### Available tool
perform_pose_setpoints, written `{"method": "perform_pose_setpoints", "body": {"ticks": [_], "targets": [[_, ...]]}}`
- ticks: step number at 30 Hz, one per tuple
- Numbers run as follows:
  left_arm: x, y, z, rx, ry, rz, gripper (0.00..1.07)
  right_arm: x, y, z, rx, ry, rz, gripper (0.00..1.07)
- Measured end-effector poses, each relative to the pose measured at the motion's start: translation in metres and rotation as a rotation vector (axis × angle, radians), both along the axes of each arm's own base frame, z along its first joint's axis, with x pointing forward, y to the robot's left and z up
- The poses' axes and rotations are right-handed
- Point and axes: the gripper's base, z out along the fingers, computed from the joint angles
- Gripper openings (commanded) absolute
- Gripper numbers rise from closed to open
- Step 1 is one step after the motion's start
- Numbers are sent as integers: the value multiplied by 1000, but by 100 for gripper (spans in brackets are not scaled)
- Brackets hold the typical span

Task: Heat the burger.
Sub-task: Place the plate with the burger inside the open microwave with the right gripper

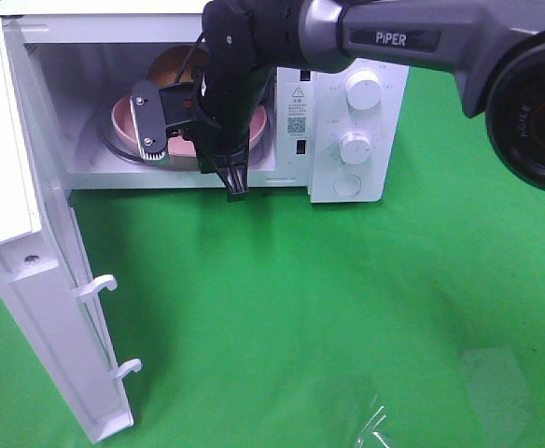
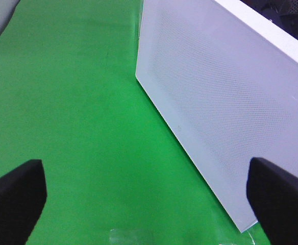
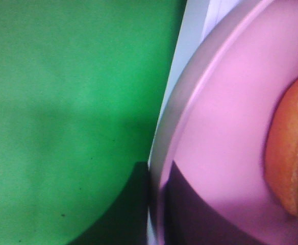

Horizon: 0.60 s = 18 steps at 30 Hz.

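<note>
Item: tall golden-bunned burger (image 3: 292, 153), stood on round pink plate (image 3: 225, 127) inside open white microwave (image 1: 356, 103). Your right gripper (image 1: 235, 187), jaws closed, sat at plate's front rim, burger beyond; grasp unclear. Your left gripper (image 2: 149, 196) gaped empty, farther off.

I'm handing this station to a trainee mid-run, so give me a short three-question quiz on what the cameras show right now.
1. True or false: the microwave door is closed.
2. What does the burger sit on?
3. The left gripper is: A open, B shut on the door, C holding the burger.
Key: 1 false, it stands open; 2 the pink plate; 3 A.
</note>
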Motion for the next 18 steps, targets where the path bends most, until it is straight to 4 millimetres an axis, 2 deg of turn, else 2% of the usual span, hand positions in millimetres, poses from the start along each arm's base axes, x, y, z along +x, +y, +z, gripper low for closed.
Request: {"method": "perform_pose_setpoints", "body": {"ticks": [5, 9, 10, 11, 12, 13, 14, 15, 16, 18], "targets": [[0, 0, 0, 0, 0, 0, 100, 4, -3, -5, -4, -3, -7, 0], [0, 0, 0, 0, 0, 0, 100, 6, -2, -8, 0, -17, -3, 6], [0, 0, 0, 0, 0, 0, 100, 7, -1, -8, 10, -28, -1, 11], [0, 0, 0, 0, 0, 0, 100, 7, -1, -8, 10, -28, -1, 11], [0, 0, 0, 0, 0, 0, 100, 8, 0, -8, 19, -39, 1, 19], [0, 0, 0, 0, 0, 0, 100, 8, 0, -8, 19, -39, 1, 19], [0, 0, 0, 0, 0, 0, 100, 10, 2, -5, 36, -59, 3, 28], [0, 0, 0, 0, 0, 0, 100, 10, 2, -5, 36, -59, 3, 28], [0, 0, 0, 0, 0, 0, 100, 10, 2, -3, 46, -72, 5, 37], [0, 0, 0, 0, 0, 0, 100, 11, 3, -2, 49, -75, 6, 40]]}}
